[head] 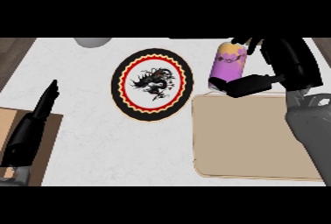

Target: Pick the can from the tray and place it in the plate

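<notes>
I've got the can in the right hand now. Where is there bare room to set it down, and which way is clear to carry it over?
The right hand holds the can above the far edge of the tray, whose surface is bare. The plate left of it holds nothing. The white counter between plate and tray is free. Crowded only at far left, where the left hand rests.

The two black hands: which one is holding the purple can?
The right hand, at the view's right, curls round the purple can beyond the tan tray. The left hand rests open, holding nothing.
</notes>
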Robot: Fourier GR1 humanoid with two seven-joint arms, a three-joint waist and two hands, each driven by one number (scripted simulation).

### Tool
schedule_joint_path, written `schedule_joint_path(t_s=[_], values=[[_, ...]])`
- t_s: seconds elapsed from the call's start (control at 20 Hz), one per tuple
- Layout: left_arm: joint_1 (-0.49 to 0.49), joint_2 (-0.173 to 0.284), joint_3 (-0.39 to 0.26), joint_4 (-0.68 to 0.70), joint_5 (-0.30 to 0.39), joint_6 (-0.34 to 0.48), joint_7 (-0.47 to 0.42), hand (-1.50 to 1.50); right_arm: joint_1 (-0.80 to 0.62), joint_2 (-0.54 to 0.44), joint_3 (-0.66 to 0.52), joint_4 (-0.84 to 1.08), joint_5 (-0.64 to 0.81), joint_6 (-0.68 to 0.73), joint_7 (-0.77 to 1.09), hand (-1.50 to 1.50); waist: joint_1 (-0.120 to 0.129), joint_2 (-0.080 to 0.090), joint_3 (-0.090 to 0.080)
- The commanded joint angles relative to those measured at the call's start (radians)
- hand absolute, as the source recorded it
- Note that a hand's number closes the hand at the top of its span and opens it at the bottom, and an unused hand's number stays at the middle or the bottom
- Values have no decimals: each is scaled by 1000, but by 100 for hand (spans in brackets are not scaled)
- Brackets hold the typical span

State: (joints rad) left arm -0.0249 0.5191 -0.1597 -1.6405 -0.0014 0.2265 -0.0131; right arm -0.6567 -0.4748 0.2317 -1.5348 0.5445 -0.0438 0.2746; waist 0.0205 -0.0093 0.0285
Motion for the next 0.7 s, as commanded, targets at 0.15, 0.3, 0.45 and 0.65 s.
schedule_joint_path(t_s=[0.15, 0.3, 0.45, 0.65], values=[[88, -39, 0, 96, -15, 17, -40, 0, -177, 173, 67, 64, 31, 13, 126, 150, 18, 15, -31], [60, -3, 43, 89, 39, -43, -28, 0, -216, 245, 70, 129, 23, 7, 156, 150, 16, 15, -31], [62, -33, 8, 75, -8, -5, -9, 0, -283, 325, 91, 260, 61, -20, 184, 150, 35, 21, -31], [34, -27, 25, 80, -7, -11, 9, 0, -345, 374, 92, 407, 60, 1, 175, 150, 39, 26, -31]])
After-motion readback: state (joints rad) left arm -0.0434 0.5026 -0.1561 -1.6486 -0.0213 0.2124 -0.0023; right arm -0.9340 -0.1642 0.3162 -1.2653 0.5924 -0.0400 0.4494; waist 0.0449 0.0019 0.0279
